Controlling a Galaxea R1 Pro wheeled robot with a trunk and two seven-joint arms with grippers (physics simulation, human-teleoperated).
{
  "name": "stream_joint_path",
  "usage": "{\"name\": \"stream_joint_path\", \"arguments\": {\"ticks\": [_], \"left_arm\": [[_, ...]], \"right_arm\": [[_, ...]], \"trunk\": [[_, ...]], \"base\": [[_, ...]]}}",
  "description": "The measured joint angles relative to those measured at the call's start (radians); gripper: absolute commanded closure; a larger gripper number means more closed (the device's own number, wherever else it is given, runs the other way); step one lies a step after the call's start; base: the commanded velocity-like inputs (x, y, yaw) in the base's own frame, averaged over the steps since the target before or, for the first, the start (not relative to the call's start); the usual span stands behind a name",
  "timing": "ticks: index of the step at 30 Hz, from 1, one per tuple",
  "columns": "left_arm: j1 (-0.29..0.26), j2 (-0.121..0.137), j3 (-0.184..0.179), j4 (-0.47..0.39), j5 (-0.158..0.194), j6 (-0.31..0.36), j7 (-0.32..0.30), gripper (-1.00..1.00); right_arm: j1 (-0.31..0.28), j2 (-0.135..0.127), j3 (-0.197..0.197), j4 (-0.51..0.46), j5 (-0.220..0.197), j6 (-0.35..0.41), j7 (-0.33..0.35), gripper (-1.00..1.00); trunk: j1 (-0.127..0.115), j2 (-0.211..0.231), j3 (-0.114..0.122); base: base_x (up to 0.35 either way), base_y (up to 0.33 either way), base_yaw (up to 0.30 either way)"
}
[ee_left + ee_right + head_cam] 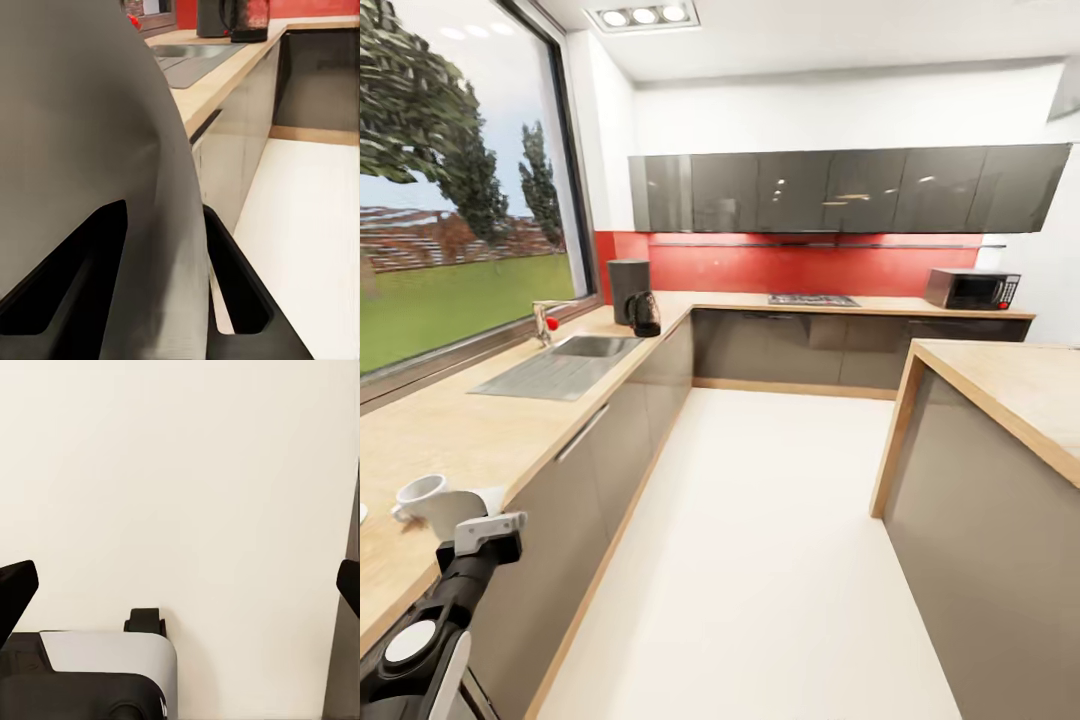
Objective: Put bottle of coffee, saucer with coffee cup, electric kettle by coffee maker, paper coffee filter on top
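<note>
Left gripper (465, 515) holds the coffee filter (435, 503) over the counter (450, 430), right gripper (180, 585) spread wide, empty; coffee maker (627, 288) and electric kettle (644, 314) stand together, cup, saucer, bottle, filter outstanding

Steel sink (560, 365) at left in the wooden countertop (480, 430), faucet (543, 322) beside the window (455, 190), microwave (972, 289) at right, cooktop (812, 299) in the middle, dark upper cabinets (850, 188)

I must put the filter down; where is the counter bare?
Bare wood lies between the filter in the left hand and the sink. The corner by the coffee maker and kettle is crowded.
</note>
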Motion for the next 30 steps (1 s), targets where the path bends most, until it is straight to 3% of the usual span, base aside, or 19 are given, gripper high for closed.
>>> {"name": "stream_joint_path", "arguments": {"ticks": [18, 30], "left_arm": [[0.000, 0.000, 0.000, 0.000, 0.000, 0.000, 0.000, 1.00], [0.000, 0.000, 0.000, 0.000, 0.000, 0.000, 0.000, 1.00]], "right_arm": [[0.000, 0.001, 0.000, 0.000, 0.000, -0.001, 0.000, -1.00], [0.000, 0.000, 0.000, 0.000, 0.000, 0.000, 0.001, -1.00]], "trunk": [[0.000, 0.000, 0.000], [-0.001, 0.000, 0.000]], "base": [[0.000, 0.000, -0.282], [0.221, 0.000, -0.052]]}}
